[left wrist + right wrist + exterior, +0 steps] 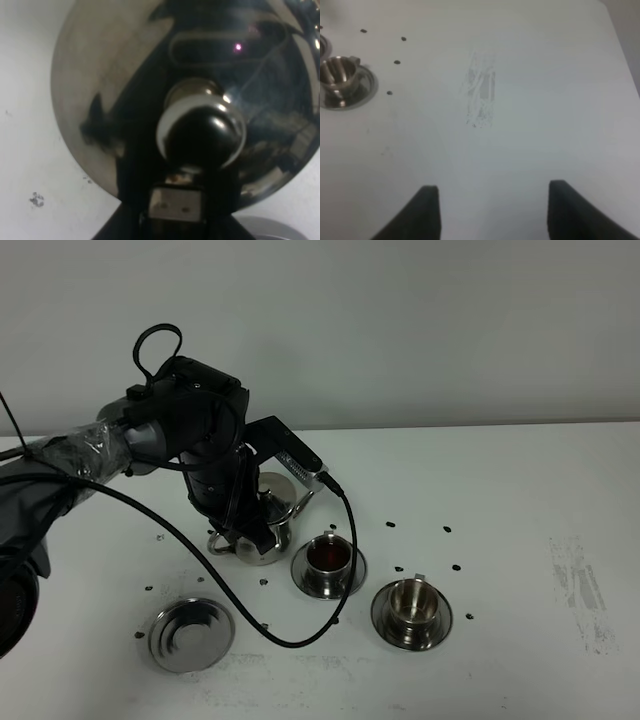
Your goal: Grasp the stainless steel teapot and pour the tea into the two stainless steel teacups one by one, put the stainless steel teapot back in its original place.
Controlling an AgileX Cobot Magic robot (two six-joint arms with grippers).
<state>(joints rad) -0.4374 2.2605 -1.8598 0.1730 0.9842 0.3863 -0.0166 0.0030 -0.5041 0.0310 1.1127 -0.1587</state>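
The stainless steel teapot (262,530) is in my left gripper (238,532), just left of the two stainless steel teacups, apart from them. The left wrist view looks down on its domed lid (125,90) and knob (200,130). The nearer teacup (328,558) holds reddish tea on its saucer. The farther teacup (412,602) looks empty; it also shows in the right wrist view (336,74). The original place, a flat steel saucer (187,634), lies bare at front left. My right gripper (492,215) is open over bare table, out of the exterior view.
A black cable (270,635) loops from the left arm over the table in front of the teapot and cups. Small black dots (447,530) ring the saucers. A grey scuff mark (575,575) lies on the white table at the right.
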